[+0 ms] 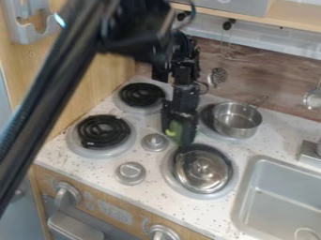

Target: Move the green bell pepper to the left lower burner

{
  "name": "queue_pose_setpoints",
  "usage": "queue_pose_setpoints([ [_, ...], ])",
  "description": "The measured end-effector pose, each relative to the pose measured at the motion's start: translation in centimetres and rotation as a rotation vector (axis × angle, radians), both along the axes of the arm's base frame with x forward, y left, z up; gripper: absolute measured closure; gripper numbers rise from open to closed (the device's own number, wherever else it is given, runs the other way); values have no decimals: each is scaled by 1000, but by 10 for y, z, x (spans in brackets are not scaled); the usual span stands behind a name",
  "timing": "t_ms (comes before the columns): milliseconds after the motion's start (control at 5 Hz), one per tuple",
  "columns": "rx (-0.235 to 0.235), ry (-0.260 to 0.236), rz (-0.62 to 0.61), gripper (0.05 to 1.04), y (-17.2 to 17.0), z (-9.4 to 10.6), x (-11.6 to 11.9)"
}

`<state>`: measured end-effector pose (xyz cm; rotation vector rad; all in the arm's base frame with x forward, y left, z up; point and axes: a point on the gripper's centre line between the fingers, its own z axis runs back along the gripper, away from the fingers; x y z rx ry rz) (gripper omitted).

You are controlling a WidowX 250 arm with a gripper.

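My gripper [180, 136] hangs over the middle of the stove top, between the left and right burners. It is shut on the green bell pepper [176, 130], whose green side shows between the black fingers, partly covered by them. The left lower burner [103, 131] is a black coil in a silver ring, to the left of the gripper, with nothing on it.
A metal pot [237, 120] stands on the right rear burner, and a shiny metal lid or pan [202, 170] lies on the right front one. Another coil [142, 94] is at the left rear. Two knobs [154, 142] rise between the burners. The sink [282, 201] is at right.
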<state>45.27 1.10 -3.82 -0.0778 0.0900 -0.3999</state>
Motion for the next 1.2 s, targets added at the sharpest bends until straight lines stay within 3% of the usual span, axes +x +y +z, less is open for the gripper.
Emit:
queue_pose_setpoints([
  [200,46,-116,128,202,17,51,-8],
  [400,83,-120,242,202,41,66,-28],
  [600,81,-39,402,202,91,52,-58],
  [800,73,-4,485,202,120,47,-74],
  [1000,70,16,510,202,126,47,-79],
  [1200,40,27,548,182,140,38,-86],
])
